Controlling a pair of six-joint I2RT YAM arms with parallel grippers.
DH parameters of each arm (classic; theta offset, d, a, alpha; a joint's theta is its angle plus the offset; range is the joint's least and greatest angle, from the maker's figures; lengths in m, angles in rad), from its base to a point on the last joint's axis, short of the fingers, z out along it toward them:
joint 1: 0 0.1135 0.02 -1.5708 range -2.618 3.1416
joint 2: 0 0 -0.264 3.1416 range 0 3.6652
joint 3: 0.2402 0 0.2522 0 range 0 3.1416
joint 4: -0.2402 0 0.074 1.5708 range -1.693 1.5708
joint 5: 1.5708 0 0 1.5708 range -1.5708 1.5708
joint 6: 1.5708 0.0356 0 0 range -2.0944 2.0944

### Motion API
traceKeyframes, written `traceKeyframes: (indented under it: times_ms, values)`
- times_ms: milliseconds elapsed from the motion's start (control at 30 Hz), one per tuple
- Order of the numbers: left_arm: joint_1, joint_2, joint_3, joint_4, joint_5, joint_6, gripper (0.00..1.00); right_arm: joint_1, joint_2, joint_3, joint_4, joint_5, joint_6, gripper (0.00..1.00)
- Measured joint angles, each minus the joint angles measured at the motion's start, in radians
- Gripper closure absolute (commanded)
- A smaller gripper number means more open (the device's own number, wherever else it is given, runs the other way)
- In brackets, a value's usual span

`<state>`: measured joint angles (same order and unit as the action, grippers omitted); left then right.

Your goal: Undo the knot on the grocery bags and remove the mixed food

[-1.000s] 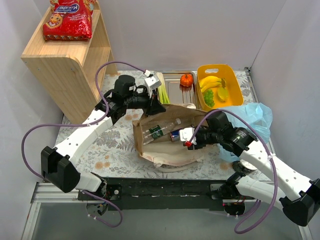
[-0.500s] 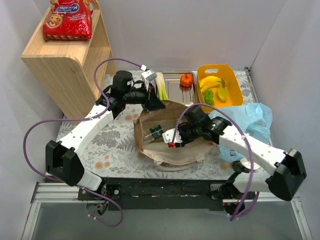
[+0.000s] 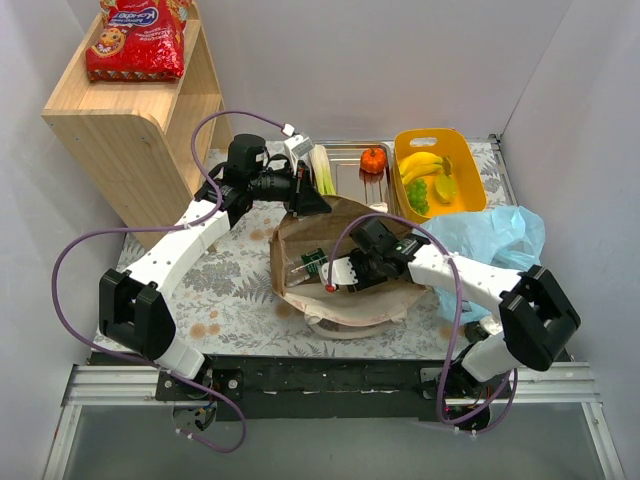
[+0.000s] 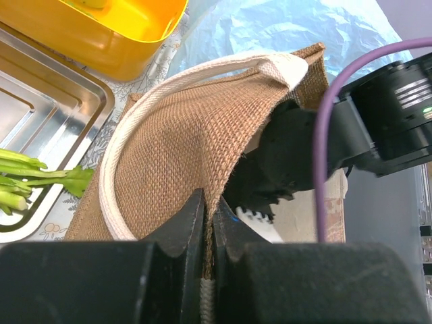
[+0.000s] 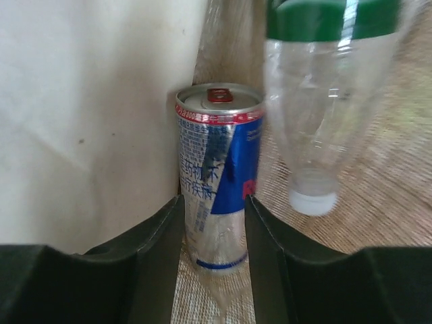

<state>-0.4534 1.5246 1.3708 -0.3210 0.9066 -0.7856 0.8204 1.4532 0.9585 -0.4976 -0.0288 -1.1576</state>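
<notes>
The brown bag [image 3: 335, 308] lies open on the table with its mouth held up. My left gripper [image 3: 305, 204] is shut on its woven rim [image 4: 182, 135], beside the whitish handle [image 4: 135, 121]. My right gripper [image 3: 335, 276] reaches inside the bag. Its jaws stand part open, just short of a blue and silver can [image 5: 219, 162] lying on the bag's floor. A clear bottle [image 5: 324, 101] with a green label lies just right of the can. The light-blue plastic bag [image 3: 497, 235] sits crumpled at the right. I cannot make out its knot.
A red crisp packet [image 3: 135, 40] rests on the wooden shelf [image 3: 130, 125] at the back left. The leek [image 3: 322, 172] and orange pumpkin [image 3: 373, 159] lie on the steel tray [image 3: 350, 190]. Bananas [image 3: 422, 162] sit in the yellow tub [image 3: 472, 180]. White walls close in on both sides.
My right gripper has pushed down, deeper into the brown bag, until the can sits just beyond its fingers. My left gripper keeps its hold on the rim, barely shifted.
</notes>
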Motion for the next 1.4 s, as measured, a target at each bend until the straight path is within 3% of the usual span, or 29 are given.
traceKeyframes:
  times_ms: [233,300,367,500,600,867,900,1000,1067,1100,1167,1200,1400]
  values:
    - [0.000,0.007,0.000,0.014,0.007,-0.004,1.00,0.000,0.058,-0.034,0.071,0.056,-0.002,0.36]
    - [0.000,0.008,0.000,0.015,0.008,-0.005,1.00,0.000,0.079,-0.042,0.107,0.074,-0.002,0.37]
    - [0.000,0.008,0.000,0.017,0.010,-0.008,1.00,0.000,0.100,-0.051,0.144,0.088,-0.003,0.43]
    - [0.000,0.008,0.000,0.024,0.011,-0.014,1.00,0.000,0.103,-0.068,0.180,0.101,-0.006,0.77]
    - [0.000,0.009,0.000,0.031,0.011,-0.017,1.00,0.000,0.087,-0.080,0.193,0.094,-0.002,0.96]
    - [0.000,0.047,0.064,0.028,0.002,-0.008,1.00,-0.002,-0.010,-0.039,0.027,-0.040,0.122,0.99]
    - [0.000,0.061,0.091,0.029,0.000,-0.006,0.98,-0.002,-0.027,-0.017,0.003,-0.067,0.146,0.99]
    - [0.000,0.095,0.159,0.025,-0.001,-0.002,0.66,-0.004,-0.073,0.043,-0.046,-0.130,0.199,0.99]
    - [0.000,0.116,0.203,0.028,0.001,-0.002,0.50,-0.008,-0.108,0.073,-0.062,-0.168,0.228,0.99]
    - [0.000,0.124,0.226,0.034,0.001,-0.008,0.28,-0.011,-0.129,0.086,-0.070,-0.191,0.243,0.99]
    - [0.000,0.126,0.249,0.038,-0.001,-0.006,0.18,-0.018,-0.163,0.101,-0.085,-0.223,0.264,0.99]
    - [0.000,0.126,0.262,0.038,-0.002,-0.015,0.02,-0.023,-0.180,0.110,-0.097,-0.240,0.272,0.99]
    - [0.006,0.170,0.451,-0.015,-0.055,-0.024,0.02,-0.058,-0.241,0.208,-0.146,-0.349,0.317,0.99]
